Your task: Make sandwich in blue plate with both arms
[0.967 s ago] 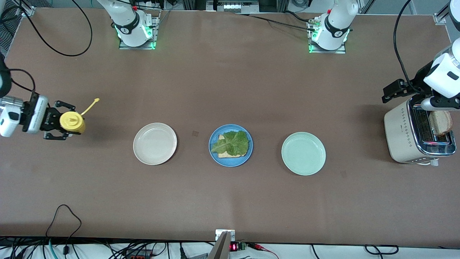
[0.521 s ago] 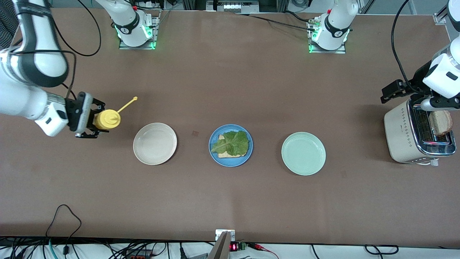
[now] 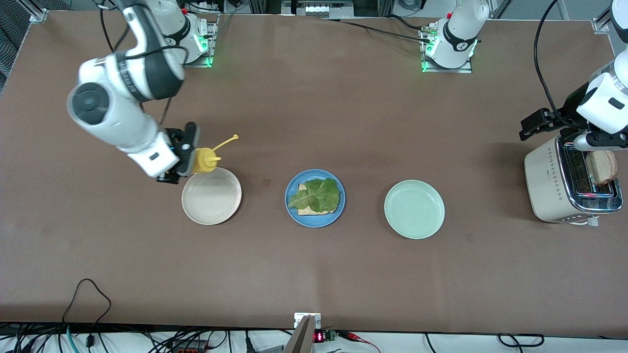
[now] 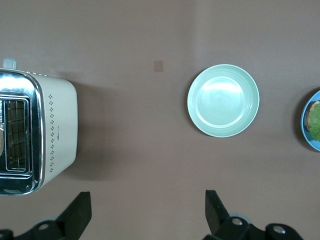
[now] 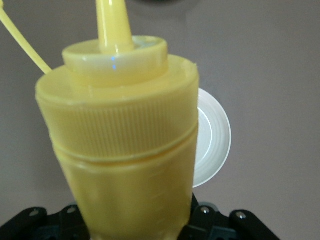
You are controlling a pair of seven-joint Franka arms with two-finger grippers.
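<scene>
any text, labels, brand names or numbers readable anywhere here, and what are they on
No text reads clearly in any view.
Red digits on the small display at the table edge nearest the front camera: too small to read.
Dark mark on each white robot arm base ring: too blurred to read.
Faint raised lines on the yellow plastic squeeze bottle held by the right gripper: no figures legible.
Cream toaster, under the left gripper: dot pattern and one small illegible mark.

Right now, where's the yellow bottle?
In the right gripper, held up over the cream plate's edge, toward the right arm's end of the table.
</scene>
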